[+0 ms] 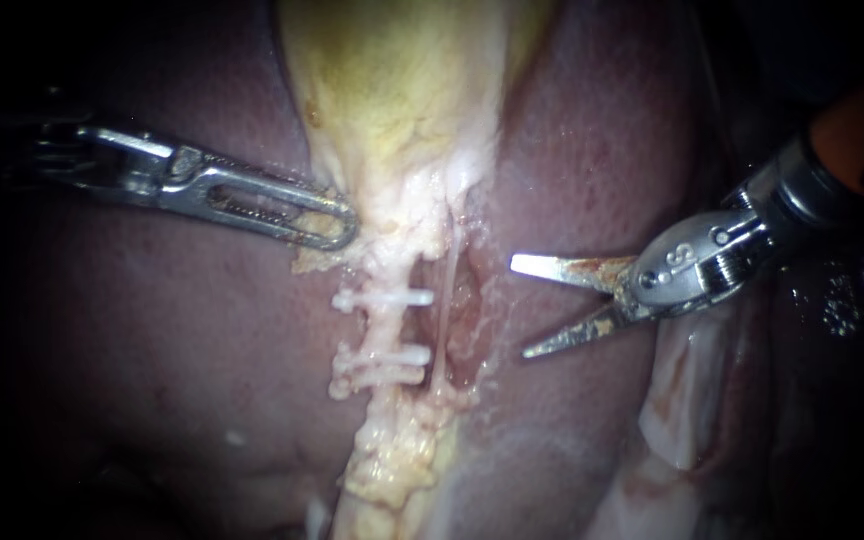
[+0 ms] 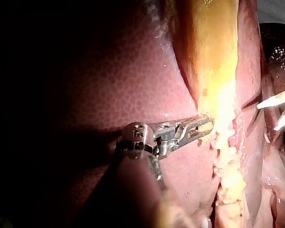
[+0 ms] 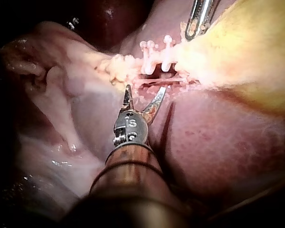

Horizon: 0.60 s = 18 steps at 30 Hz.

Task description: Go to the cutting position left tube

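Blades form the claw of the right instrument (image 1: 520, 308), and they stand wide apart with nothing gripped between them. The left tube (image 1: 384, 325) lies ahead of this open claw, a short way beyond its tips. It is the pale, lumpy cord running down from the gallbladder (image 1: 402, 90). It carries white clips (image 1: 382, 298): one nearer the gallbladder and a close pair farther from it, with a bare stretch between them. A thinner strand, the right tube (image 1: 442, 320), lies between the claw and the left tube (nearer the blade tips than the clipped one is). In the right wrist view the right instrument (image 3: 145, 90) holds its open claw just short of this thin strand. The clips (image 3: 154, 54) sit straight ahead, beyond the strand.

The left instrument (image 1: 340, 228) has a slotted claw closed on the lower edge of the gallbladder, on the far side of the left tube from the blades. The left wrist view shows the left instrument (image 2: 206, 127) pinching the same yellow-white tissue, with the open blades of the right instrument (image 2: 267, 118) well beyond its claw. The liver (image 1: 152, 380) lies under and around both instruments.
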Each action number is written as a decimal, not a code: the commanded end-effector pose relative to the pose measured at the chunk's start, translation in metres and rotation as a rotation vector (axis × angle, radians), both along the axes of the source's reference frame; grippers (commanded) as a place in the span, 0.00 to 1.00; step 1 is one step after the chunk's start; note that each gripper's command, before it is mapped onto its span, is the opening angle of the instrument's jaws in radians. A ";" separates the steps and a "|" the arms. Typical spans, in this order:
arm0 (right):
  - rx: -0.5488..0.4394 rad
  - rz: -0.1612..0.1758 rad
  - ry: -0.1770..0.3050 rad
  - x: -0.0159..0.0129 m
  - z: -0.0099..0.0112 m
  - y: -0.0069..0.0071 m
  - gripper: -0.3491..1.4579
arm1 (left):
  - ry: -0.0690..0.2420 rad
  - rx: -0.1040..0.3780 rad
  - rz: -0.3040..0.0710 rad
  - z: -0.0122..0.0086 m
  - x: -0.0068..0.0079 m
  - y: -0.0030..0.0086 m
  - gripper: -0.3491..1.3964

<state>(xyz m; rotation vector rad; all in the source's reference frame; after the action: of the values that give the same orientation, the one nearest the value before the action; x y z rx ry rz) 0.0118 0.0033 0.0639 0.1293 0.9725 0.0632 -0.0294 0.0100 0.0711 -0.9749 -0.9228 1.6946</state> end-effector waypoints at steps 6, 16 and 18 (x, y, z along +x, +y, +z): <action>0.000 0.000 0.000 0.0000 0.0000 0.0000 0.98 | -0.010 0.016 0.010 -0.0030 0.0023 0.0007 0.00; -0.001 0.002 0.002 0.0001 0.0000 0.0000 0.98 | -0.062 0.026 -0.049 -0.0111 0.0054 0.0032 0.00; 0.002 -0.002 0.006 0.0001 -0.0001 -0.0001 0.98 | -0.064 0.028 -0.053 -0.0119 0.0053 0.0031 0.00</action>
<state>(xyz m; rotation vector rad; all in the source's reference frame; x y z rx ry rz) 0.0119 0.0032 0.0638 0.1306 0.9775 0.0632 -0.0241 0.0131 0.0590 -1.0284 -0.9516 1.6103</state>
